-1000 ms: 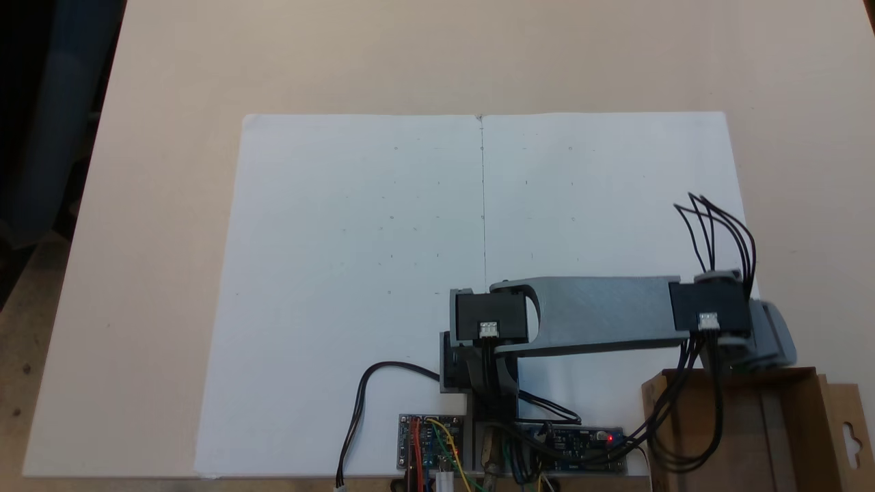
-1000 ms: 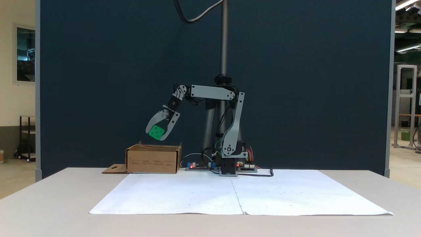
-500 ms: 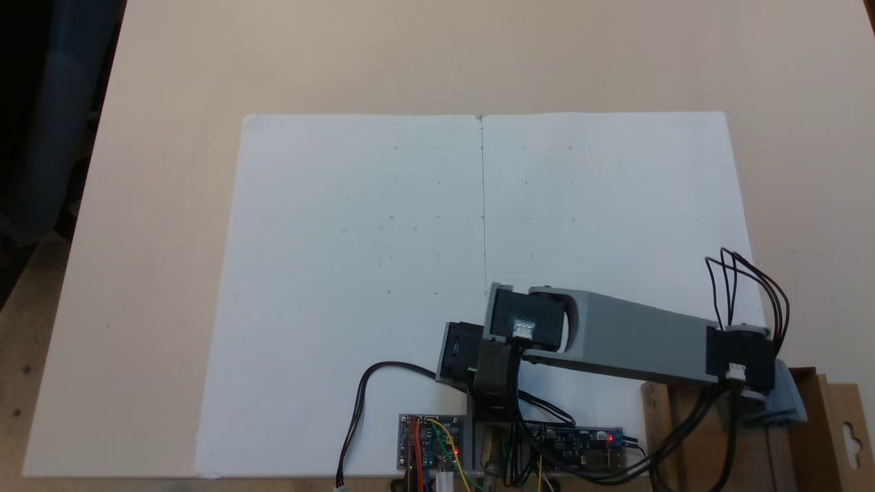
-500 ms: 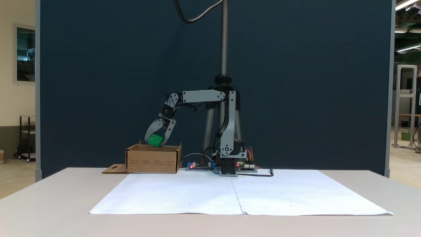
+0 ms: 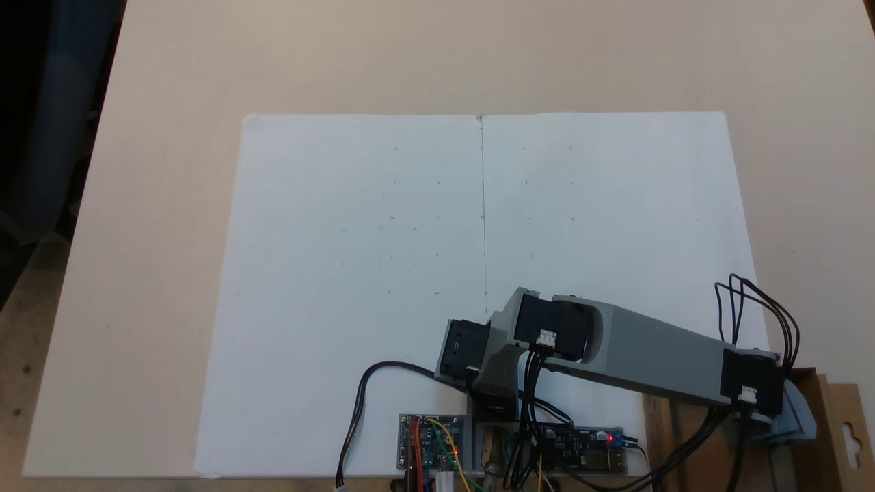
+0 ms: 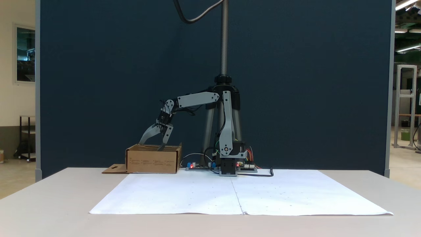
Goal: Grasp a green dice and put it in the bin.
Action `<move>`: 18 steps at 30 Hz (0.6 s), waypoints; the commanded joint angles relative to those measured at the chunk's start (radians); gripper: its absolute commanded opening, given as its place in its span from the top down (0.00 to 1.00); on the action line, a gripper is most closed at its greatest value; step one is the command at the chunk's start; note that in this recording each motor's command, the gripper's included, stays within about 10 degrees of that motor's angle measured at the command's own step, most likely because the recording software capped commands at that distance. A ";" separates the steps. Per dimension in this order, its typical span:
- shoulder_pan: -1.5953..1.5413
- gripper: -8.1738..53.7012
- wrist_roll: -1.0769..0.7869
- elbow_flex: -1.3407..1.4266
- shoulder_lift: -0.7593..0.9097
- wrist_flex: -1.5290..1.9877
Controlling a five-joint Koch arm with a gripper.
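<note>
Two spread jaws of the end effector [image 6: 150, 145] dip past the rim of the bin [image 6: 153, 160] directly beneath, gripping nothing. No green dice shows between them; it has presumably dropped inside, hidden by the cardboard walls.

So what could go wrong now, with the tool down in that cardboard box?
The tool dips into the bin with its jaws spread. If it lifts off at a slant, it might catch a low wall and drag the box. The black cables hanging over the bin's rim could also snag.

Even indoor light, soft shadows; both fixed views slightly soft.
</note>
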 commanded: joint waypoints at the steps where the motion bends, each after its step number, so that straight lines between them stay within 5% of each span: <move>1: 0.023 0.26 -0.084 -0.028 0.021 -0.052; 6: 0.021 0.26 -0.044 -0.028 0.038 -0.049; 18: -0.222 0.26 0.458 -0.132 0.284 -0.021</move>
